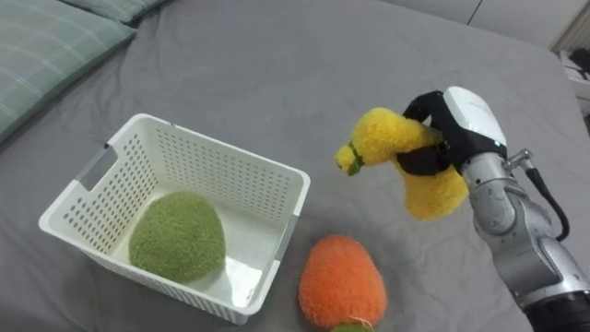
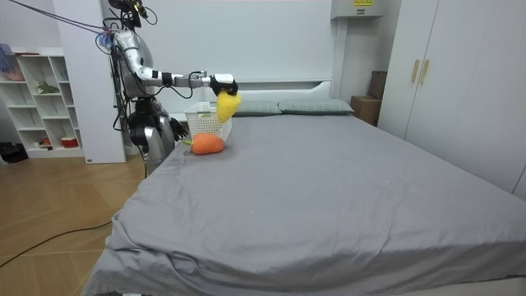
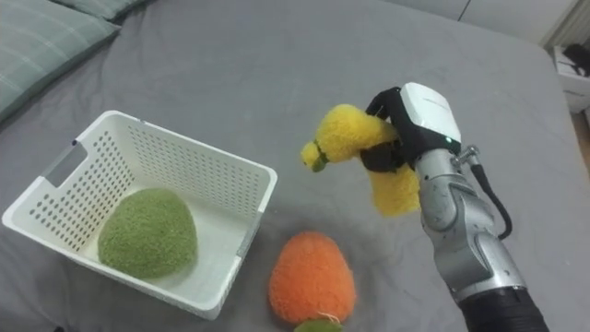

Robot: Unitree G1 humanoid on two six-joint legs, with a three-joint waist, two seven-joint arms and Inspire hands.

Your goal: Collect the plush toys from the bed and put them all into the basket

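Observation:
My right hand [image 1: 441,138] [image 3: 398,138] is shut on a yellow plush toy [image 1: 396,148] [image 3: 355,138], held in the air above the grey bed, to the right of the white basket [image 1: 230,175] [image 3: 198,166]. A green plush ball [image 1: 177,236] [image 3: 147,232] lies inside the basket. An orange plush toy [image 1: 341,281] [image 3: 312,277] lies on the bed just right of the basket's near corner, below the yellow toy. In the room view I stand at the bed's side with the right arm stretched out over the basket [image 2: 205,122], yellow toy [image 2: 228,104] in hand, orange toy [image 2: 207,145] beside it.
Striped pillows [image 1: 46,46] lie at the upper left of the bed. The grey sheet [image 1: 304,83] stretches open beyond and right of the basket. A shelf unit [image 2: 41,99] and wardrobes [image 2: 460,74] stand about the room.

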